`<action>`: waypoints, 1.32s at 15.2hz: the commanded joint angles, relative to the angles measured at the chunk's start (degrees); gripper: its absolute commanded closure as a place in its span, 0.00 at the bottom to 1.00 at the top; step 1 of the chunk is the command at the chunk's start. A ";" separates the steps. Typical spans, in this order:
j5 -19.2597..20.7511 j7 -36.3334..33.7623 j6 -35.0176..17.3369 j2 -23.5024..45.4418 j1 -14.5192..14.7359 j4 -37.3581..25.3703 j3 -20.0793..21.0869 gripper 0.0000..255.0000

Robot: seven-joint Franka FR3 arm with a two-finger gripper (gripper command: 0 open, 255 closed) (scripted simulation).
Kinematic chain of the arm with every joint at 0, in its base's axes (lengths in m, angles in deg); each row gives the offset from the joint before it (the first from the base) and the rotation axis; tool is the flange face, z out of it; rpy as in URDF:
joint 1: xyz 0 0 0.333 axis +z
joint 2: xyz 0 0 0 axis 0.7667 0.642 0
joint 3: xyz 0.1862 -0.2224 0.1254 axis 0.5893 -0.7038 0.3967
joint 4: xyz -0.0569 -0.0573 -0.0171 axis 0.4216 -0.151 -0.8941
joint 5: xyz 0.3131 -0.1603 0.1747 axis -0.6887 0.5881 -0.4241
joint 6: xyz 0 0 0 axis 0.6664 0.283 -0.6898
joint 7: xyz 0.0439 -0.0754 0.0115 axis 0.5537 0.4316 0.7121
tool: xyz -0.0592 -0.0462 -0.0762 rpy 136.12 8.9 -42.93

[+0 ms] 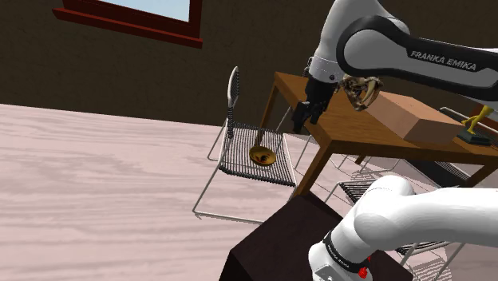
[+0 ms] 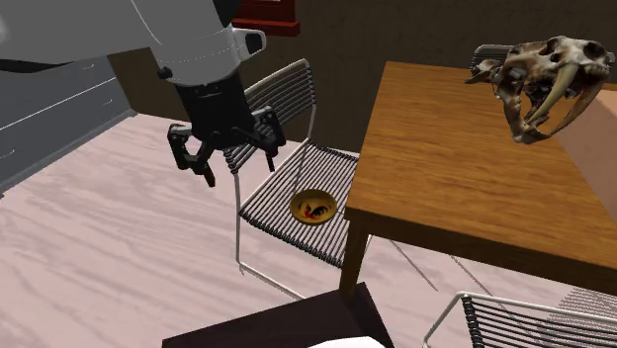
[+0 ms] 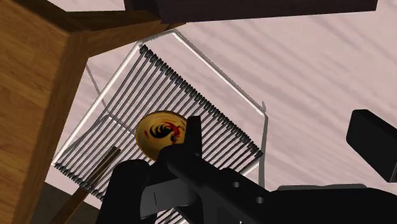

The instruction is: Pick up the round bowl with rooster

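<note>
While pale plank floor [image 1: 96, 176] spreads across the shoulder view, a wooden table [image 2: 455, 168] stands at its right. Wire chair [image 2: 272, 203] sits beside the table's corner leg. Skull [image 2: 539, 84] on tabletop: fangs plain in second exterior view, partly behind the arm in shoulder view. Gripper [image 2: 240, 163] hangs above chair, fingers wide apart, holding nothing. Yellow bowl [image 3: 163, 132] on chair seat; wrist view shows its black-and-red rooster, shoulder view just a dark fleck.
</note>
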 commanded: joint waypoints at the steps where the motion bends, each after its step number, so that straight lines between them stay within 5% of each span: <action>1: 0.00 0.00 0.00 0.00 0.00 0.00 0.00 0.00; 10: 3.21 0.46 -15.27 16.83 -2.19 1.30 -1.76 0.00; 20: 6.86 -0.04 -28.68 39.33 -4.58 -4.64 -3.42 0.00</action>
